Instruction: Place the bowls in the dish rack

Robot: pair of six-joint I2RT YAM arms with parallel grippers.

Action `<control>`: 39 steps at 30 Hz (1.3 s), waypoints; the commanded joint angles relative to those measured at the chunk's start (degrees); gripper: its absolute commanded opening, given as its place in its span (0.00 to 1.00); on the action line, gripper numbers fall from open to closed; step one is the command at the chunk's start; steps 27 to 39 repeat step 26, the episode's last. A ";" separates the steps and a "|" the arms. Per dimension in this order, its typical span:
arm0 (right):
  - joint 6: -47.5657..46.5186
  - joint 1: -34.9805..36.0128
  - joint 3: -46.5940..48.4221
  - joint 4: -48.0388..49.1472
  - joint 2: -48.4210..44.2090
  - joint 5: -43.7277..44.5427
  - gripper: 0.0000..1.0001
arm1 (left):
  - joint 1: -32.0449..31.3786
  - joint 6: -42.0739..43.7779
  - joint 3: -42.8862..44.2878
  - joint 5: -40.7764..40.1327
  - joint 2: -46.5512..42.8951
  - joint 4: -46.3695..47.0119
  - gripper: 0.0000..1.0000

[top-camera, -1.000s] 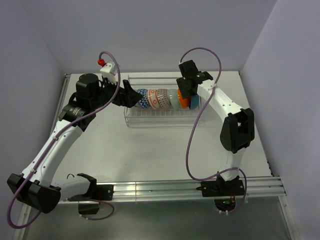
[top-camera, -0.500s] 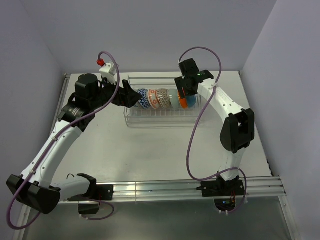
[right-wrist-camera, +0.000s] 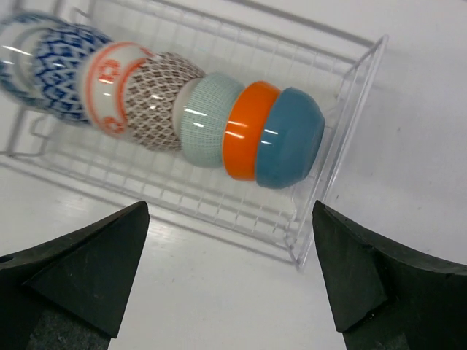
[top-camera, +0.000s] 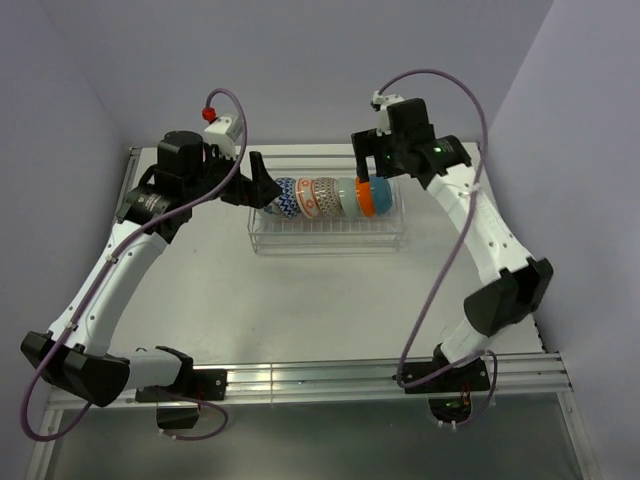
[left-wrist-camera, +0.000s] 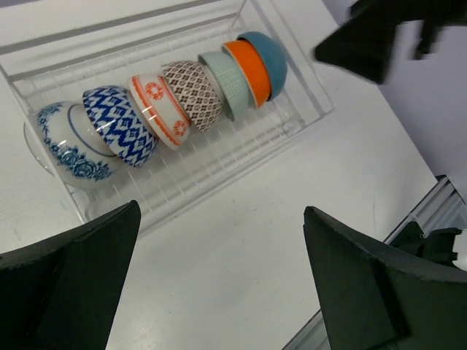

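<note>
Counted seven bowls [top-camera: 322,197] standing on edge in one row inside dish rack [top-camera: 320,237], upper centre of overhead view. Saw none outside it. Noted left gripper [left-wrist-camera: 220,211] and right gripper [right-wrist-camera: 230,208] both spread wide, holding nothing. Judged loading finished, only withdrawal left.

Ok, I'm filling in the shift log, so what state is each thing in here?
bowls: seven, standing on edge in one row inside the rack.
dish rack: upright, loaded with the bowls.
left claw: open, holding nothing, clear of the rack.
right claw: open, holding nothing, clear of the rack.
</note>
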 commanded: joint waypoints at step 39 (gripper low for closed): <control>-5.34 -14.79 -46.00 4.76 -44.97 -25.22 1.00 | 4.85 13.28 -20.43 -3.27 -11.56 -8.31 1.00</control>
